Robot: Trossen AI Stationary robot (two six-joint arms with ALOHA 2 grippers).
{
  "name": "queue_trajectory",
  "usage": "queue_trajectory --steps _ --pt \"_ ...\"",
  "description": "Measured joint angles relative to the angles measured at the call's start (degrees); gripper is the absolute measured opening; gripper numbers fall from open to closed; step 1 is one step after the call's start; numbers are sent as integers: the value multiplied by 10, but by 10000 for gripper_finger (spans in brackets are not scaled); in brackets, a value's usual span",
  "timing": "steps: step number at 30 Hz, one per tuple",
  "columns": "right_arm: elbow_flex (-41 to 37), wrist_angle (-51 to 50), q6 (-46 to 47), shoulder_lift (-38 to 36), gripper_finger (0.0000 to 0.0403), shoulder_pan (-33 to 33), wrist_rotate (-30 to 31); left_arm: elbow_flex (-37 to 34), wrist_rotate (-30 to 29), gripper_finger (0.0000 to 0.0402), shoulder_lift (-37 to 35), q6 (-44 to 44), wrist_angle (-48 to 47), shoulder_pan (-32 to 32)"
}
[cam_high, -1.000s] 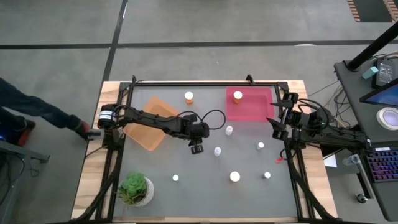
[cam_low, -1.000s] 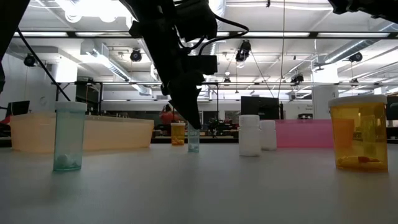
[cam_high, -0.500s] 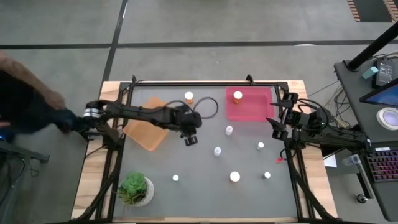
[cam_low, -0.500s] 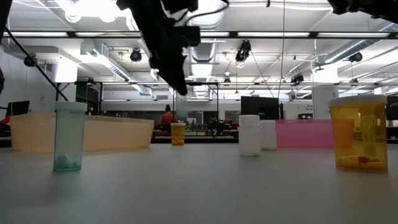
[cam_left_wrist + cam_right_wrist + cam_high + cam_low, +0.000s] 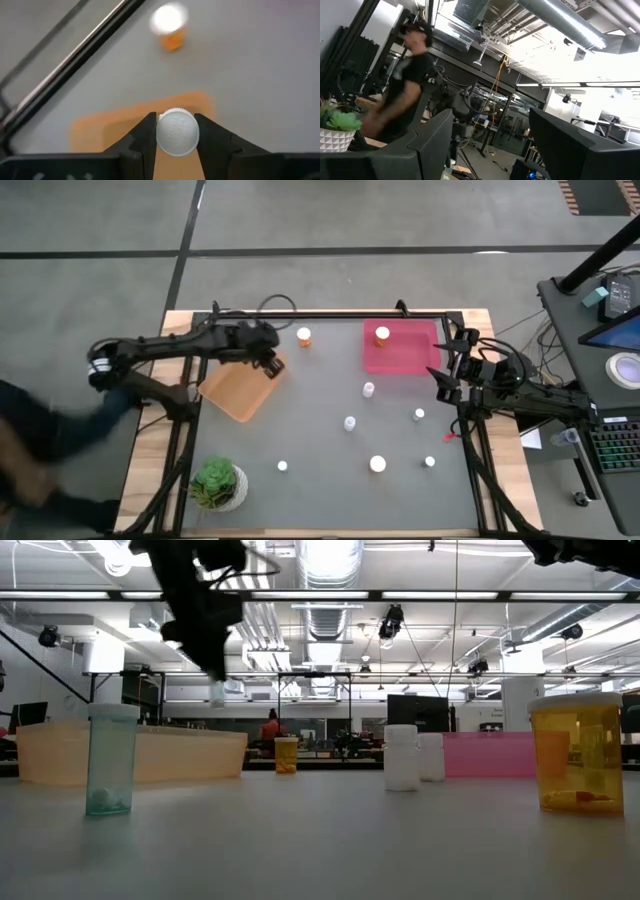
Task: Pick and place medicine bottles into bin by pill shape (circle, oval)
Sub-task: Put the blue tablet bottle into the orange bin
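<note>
Left gripper (image 5: 270,364) over the back right corner of the orange bin (image 5: 240,380), fingers (image 5: 145,135) closed narrow on the white cap of a small bottle (image 5: 177,132), carried well above the bin floor and, by the look of it, about to be dropped in. Right gripper (image 5: 441,383) parked at the right edge of the table (image 5: 330,500), jaws standing wide with nothing between them. Pink bin (image 5: 400,355) at the back, with one orange bottle (image 5: 382,334) already inside; orange bin otherwise seemingly without bottles yet, though the arm hides part of it. Another orange bottle (image 5: 304,336) on the table between the two bins. Six more bottles loose on the grey mat: three small ones (image 5: 368,389) (image 5: 350,423) (image 5: 419,414) in the middle, three (image 5: 282,466) (image 5: 377,464) (image 5: 429,462) along the front. Potted plant (image 5: 217,483) at the front left corner, no part of the sorting. Early days, judging from this: one placed, one in hand, seven left to sort. Pill shapes not readable from here.
</note>
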Motion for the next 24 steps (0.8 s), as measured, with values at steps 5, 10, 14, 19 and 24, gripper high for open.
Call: queue_trajectory --steps 5,10,14,19,24 --pt "0 0 -1 0 256 0 0 -73 0 94 -45 -26 10 60" --pt "0 0 -3 0 256 0 0 -118 0 93 -55 -36 47 105" --pt "0 0 -3 0 256 0 1 -138 2 93 -43 -46 83 123" --pt "0 -2 -7 0 256 0 15 -147 3 93 -24 -47 89 127" --pt "0 -3 -8 0 256 0 15 -152 -1 94 -5 -59 96 127"
